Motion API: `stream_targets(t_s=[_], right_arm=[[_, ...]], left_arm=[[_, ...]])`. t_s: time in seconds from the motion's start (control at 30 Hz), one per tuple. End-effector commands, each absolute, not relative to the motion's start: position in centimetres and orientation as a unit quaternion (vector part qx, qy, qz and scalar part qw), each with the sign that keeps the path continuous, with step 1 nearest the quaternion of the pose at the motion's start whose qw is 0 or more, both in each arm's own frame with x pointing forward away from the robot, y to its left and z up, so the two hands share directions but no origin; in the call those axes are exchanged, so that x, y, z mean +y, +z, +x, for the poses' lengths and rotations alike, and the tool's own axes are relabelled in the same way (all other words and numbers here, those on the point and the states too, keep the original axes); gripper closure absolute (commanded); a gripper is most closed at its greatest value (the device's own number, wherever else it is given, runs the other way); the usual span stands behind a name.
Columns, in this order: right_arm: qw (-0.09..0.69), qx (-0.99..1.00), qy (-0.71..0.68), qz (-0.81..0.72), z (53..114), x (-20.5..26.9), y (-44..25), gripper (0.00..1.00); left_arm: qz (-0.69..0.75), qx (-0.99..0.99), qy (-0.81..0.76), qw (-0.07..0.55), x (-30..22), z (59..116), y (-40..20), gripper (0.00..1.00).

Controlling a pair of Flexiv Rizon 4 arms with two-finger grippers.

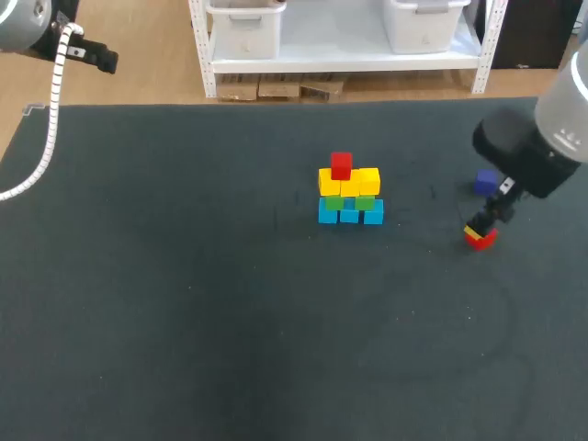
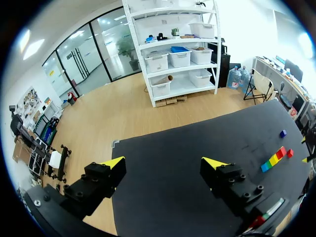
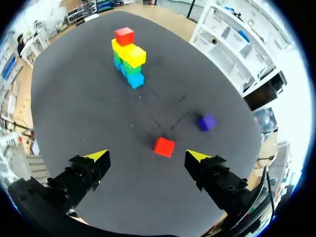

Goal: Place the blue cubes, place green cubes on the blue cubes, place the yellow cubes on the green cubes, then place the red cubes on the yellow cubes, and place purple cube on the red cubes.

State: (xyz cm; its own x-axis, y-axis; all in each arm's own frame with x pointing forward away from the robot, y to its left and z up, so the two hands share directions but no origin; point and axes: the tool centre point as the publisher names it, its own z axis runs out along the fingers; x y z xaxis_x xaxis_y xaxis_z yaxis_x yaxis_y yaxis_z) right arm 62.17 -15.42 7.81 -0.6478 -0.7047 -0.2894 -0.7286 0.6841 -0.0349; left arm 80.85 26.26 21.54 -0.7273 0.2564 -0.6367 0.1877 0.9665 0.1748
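Mid-table stands a stack: blue cubes (image 1: 349, 213) at the base, green cubes (image 1: 365, 202) on them, yellow cubes (image 1: 350, 182) above, and one red cube (image 1: 341, 165) on top. A loose red cube (image 1: 480, 238) lies on the mat to the right, with the purple cube (image 1: 486, 182) behind it. My right gripper (image 3: 148, 157) hangs open just above the loose red cube (image 3: 164, 146), which lies ahead of its fingers, the purple cube (image 3: 207, 122) beyond. My left gripper (image 2: 163, 163) is open and empty, high off the far left corner; the stack (image 2: 275, 160) shows far away.
The dark mat (image 1: 184, 303) covers the table. Faint chalk marks lie around the stack and near the right side. Wide bare mat spreads to the left and front of the stack.
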Motion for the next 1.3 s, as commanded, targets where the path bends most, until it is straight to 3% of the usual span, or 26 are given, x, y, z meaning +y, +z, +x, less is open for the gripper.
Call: stream_targets(t_s=[0.03, 0.97, 1.13, 1.17, 1.23, 1.3], right_arm=[[0.114, 0.913, 0.050, -0.390, 63.7, -14.6, 6.9, 0.00], [0.029, 0.945, 0.050, -0.323, 63.3, -17.6, 1.2, 0.00], [0.023, 0.942, 0.051, -0.330, 63.5, -17.2, 0.9, 0.30], [0.023, 0.942, 0.051, -0.330, 63.5, -17.2, 0.8, 0.50], [0.022, 0.941, 0.052, -0.333, 63.7, -17.1, 0.8, 0.57], [0.020, 0.940, 0.054, -0.338, 63.8, -16.9, 0.7, 0.56]], left_arm=[[0.120, 0.928, 0.048, 0.350, 26.3, 80.8, 21.6, 0.00], [0.120, 0.928, 0.048, 0.350, 26.3, 80.8, 21.6, 0.00], [0.120, 0.928, 0.048, 0.350, 26.3, 80.8, 21.6, 0.00], [0.120, 0.928, 0.048, 0.350, 26.3, 80.8, 21.6, 0.00], [0.120, 0.928, 0.048, 0.350, 26.3, 80.8, 21.6, 0.00], [0.120, 0.928, 0.048, 0.350, 26.3, 80.8, 21.6, 0.00]])
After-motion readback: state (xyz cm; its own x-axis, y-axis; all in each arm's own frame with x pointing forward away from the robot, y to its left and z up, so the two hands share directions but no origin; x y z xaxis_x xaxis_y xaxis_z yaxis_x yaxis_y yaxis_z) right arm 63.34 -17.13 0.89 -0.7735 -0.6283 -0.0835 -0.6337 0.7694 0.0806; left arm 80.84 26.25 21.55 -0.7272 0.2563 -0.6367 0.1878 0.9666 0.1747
